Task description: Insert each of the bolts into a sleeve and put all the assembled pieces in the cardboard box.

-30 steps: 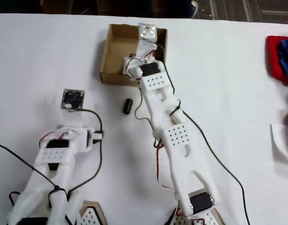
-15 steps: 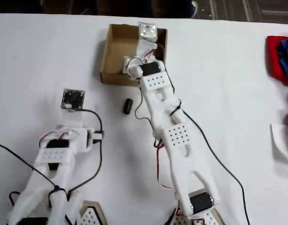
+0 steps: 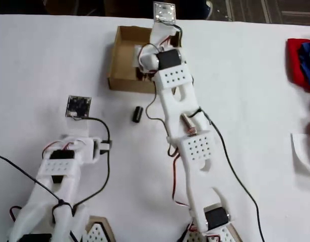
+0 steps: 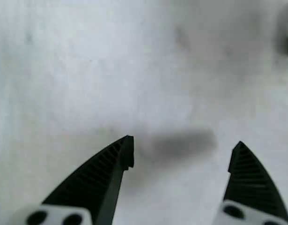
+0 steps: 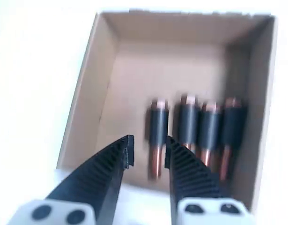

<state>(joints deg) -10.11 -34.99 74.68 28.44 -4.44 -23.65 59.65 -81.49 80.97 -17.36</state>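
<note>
Right gripper (image 5: pixel 148 149) risen above cardboard box (image 5: pixel 90 89); black sleeve (image 3: pixel 138 114) beside arm.

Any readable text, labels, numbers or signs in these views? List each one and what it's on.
No text can be read in any view.
cardboard box: plain walls, no print seen.
assembled pieces inside it: bare black and copper, no marks.
Loose sleeve outside the box: too small to tell.
camera board on the left wrist: any marking is too small to read.
</note>
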